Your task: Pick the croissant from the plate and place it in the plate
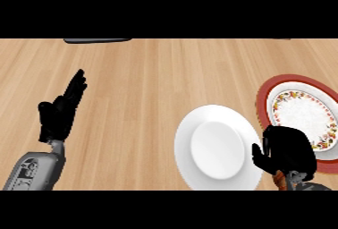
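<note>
The right hand (287, 152) sits low at the right of the head view, its fingers curled over into a rounded clump. It lies just beside the right rim of the white plate (217, 147), overlapping that rim slightly, and it also covers the lower left edge of the patterned plate (300, 109). A small brownish piece shows just under the curled fingers, near the wrist; it may be the croissant (282, 180), but too little shows to be sure. So whether this hand is grasping something or is simply clenched, I cannot tell.

The white plate is plain, with a bare centre. The patterned plate lies to its right and a little further up the view, touching or nearly touching it; it has a broad red rim, a ring of flowers and a pale middle, also bare.

The left hand (61, 114) is well apart from the white plate, far to its left. It is released, fingers straight and pointing up and away, resting with the grey forearm (36, 169) below it.

Everything rests on a light wooden worktop (145, 76). A dark flat thing (98, 40) shows at the far edge, up and left of the white plate.
</note>
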Controlling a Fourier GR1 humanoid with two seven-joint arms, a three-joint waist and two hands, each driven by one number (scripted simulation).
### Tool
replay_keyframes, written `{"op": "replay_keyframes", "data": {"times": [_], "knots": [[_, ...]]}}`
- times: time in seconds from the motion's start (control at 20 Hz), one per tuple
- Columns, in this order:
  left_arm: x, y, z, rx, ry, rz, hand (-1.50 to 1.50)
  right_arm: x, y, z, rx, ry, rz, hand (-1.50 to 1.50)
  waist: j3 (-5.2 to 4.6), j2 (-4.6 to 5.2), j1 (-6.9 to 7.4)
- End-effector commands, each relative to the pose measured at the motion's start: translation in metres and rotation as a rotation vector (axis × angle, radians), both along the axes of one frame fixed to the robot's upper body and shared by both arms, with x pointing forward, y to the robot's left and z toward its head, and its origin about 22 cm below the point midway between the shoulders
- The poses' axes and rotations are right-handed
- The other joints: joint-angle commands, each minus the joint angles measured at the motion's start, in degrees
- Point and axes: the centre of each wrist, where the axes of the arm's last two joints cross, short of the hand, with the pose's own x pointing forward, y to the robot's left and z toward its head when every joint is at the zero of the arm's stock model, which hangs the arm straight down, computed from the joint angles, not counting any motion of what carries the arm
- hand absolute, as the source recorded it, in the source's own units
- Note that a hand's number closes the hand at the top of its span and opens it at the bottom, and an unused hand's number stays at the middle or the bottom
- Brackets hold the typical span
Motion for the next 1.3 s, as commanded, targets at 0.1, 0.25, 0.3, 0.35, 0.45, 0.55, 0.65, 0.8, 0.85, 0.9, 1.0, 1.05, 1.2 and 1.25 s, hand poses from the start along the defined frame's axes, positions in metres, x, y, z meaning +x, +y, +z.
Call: {"op": "replay_keyframes", "data": {"times": [0.1,0.25,0.3,0.35,0.45,0.55,0.65,0.8,0.85,0.9,1.0,1.05,1.2,1.25], "knots": [[-0.006,0.013,-0.007,-0.007,0.017,0.056,0.0,0.004,-0.084,0.041,0.147,-0.166,0.094,1.5,0.46,-0.25,-2.54],[-0.007,0.012,-0.005,-0.017,0.009,0.067,0.0,0.006,-0.112,0.068,0.224,-0.339,0.171,1.5,0.62,-0.93,-2.72],[-0.008,0.008,-0.01,-0.019,0.02,0.054,0.0,0.007,-0.119,0.08,0.247,-0.392,0.211,1.5,0.55,-0.87,-3.04],[-0.008,0.013,-0.007,-0.016,0.019,0.06,0.0,0.006,-0.129,0.086,0.281,-0.436,0.239,1.5,0.55,-1.02,-3.11],[-0.006,0.017,-0.003,-0.022,0.002,0.066,0.0,0.005,-0.151,0.098,0.345,-0.517,0.292,1.5,0.47,-0.73,-2.39],[-0.007,0.015,-0.002,0.002,0.002,0.054,0.0,0.001,-0.174,0.105,0.392,-0.546,0.353,1.5,0.55,-0.69,-2.5],[-0.01,0.017,-0.006,-0.003,0.01,0.049,0.0,0.0,-0.196,0.121,0.468,-0.618,0.427,1.5,0.27,-0.55,-1.43],[-0.005,0.005,-0.003,-0.007,0.0,0.026,0.0,-0.007,-0.239,0.13,0.557,-0.632,0.508,1.5,0.19,0.16,-0.44],[-0.004,0.005,0.001,-0.009,-0.01,0.01,0.0,-0.015,-0.258,0.135,0.594,-0.625,0.516,1.5,0.03,0.11,-0.07],[-0.007,0.003,-0.001,-0.009,-0.002,0.008,0.0,-0.022,-0.273,0.132,0.633,-0.622,0.538,1.5,-0.05,0.07,0.78],[0.0,-0.008,-0.007,-0.001,-0.012,-0.018,0.0,-0.023,-0.3,0.132,0.694,-0.588,0.526,1.5,-0.19,0.8,2.17],[0.0,-0.006,0.005,-0.016,-0.014,-0.031,0.0,-0.034,-0.316,0.124,0.705,-0.565,0.521,1.5,-0.1,0.64,2.71],[0.014,-0.017,0.006,-0.01,-0.007,-0.048,0.0,-0.013,-0.326,0.132,0.728,-0.488,0.51,1.5,-0.32,0.76,3.95],[-0.008,-0.014,-0.003,0.0,-0.035,-0.037,0.0,-0.015,-0.325,0.122,0.745,-0.464,0.52,1.5,-0.35,0.45,4.15]]}}
